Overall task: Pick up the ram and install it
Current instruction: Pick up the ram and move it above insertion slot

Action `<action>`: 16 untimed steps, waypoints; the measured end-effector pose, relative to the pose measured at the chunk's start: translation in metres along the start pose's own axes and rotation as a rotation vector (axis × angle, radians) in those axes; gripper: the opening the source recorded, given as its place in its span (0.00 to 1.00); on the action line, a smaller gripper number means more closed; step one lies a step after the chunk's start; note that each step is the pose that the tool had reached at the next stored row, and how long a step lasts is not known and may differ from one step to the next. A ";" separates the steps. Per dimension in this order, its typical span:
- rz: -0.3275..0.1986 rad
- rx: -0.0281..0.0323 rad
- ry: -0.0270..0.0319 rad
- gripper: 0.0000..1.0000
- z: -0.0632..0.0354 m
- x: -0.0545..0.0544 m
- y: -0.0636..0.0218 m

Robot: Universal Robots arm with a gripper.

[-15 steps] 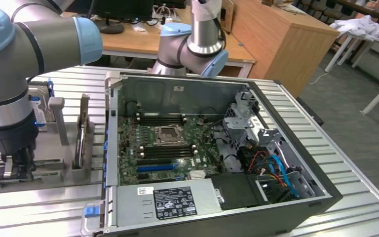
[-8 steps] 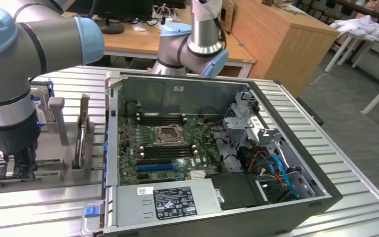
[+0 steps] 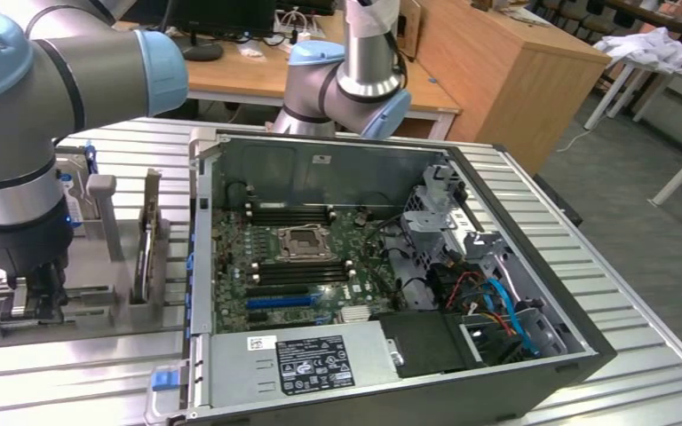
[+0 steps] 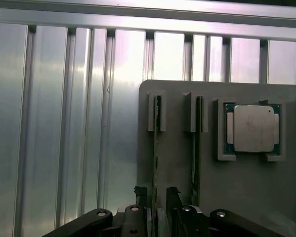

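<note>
The ram (image 4: 157,148) is a thin green stick standing on edge in a slot of a grey holder (image 4: 176,158). My gripper (image 4: 157,196) is low over the middle of it. Its two black fingers (image 4: 139,193) stand one on each side of the stick, with a small gap to the board on both sides, so the gripper is open. In the exterior view my gripper (image 3: 31,306) reaches down into the grey holder (image 3: 92,302) at that view's left. The motherboard's dark memory slots (image 3: 299,272) lie beside the processor socket (image 3: 305,240).
A second green stick (image 4: 197,148) stands in the neighbouring slot, and a square silver processor chip (image 4: 251,128) lies in a pocket beyond it. The open computer case (image 3: 519,351) sits mid-table on ribbed aluminium (image 3: 104,373). Another arm (image 3: 359,75) stands behind the case.
</note>
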State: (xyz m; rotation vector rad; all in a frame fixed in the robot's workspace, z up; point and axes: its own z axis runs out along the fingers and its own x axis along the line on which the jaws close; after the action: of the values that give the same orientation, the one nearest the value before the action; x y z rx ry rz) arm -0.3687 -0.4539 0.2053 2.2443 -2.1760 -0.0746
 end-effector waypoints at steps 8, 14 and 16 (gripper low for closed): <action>0.000 0.0002 -0.0002 0.30 0.0081 0.000 -0.0004; 0.000 0.0003 -0.0002 0.30 0.0060 0.000 -0.0003; 0.000 0.0001 -0.0001 0.30 0.0059 0.000 -0.0002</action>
State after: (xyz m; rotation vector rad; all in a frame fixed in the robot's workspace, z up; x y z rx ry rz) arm -0.3687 -0.4539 0.1994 2.2444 -2.1762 -0.0745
